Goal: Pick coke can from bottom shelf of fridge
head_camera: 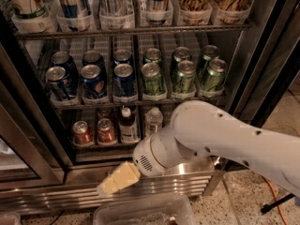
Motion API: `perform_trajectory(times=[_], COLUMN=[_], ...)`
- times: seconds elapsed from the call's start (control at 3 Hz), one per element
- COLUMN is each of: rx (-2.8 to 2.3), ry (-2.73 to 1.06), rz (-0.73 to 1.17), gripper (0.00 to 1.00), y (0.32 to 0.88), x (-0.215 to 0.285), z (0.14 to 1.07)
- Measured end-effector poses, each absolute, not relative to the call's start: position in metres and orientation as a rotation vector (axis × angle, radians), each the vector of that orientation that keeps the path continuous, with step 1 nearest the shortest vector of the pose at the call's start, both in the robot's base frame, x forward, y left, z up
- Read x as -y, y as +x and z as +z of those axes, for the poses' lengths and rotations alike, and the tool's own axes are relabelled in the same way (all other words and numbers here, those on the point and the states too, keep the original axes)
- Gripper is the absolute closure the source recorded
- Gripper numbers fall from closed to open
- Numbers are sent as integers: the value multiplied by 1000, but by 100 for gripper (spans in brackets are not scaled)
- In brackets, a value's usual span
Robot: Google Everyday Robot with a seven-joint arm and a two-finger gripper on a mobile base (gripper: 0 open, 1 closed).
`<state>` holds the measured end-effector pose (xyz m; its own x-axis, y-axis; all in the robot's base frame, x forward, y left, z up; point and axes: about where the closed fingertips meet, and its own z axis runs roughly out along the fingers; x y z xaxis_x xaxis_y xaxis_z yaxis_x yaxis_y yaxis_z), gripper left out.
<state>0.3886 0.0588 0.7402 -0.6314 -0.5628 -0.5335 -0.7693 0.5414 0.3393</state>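
On the bottom shelf [93,147] of the fridge [262,55] I count two red cans side by side, above the gripper [117,178] and a little to its left. The coke can [106,131] nearer to it is almost straight above. The gripper hangs low before the steel base panel [56,196], apart from every can; open or closed, I cannot tell. I judge this is the approach step: next it must rise and reach in. Up and right stand two bottles [127,125]; higher, six blue cans [93,81] and six green cans [152,78].
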Motion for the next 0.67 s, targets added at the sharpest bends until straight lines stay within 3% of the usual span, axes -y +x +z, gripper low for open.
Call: perform_trajectory(times=[0.67], rx=[-2330], ry=[-991], rz=[802], gripper=[0], y=[402], x=[-56], z=[758])
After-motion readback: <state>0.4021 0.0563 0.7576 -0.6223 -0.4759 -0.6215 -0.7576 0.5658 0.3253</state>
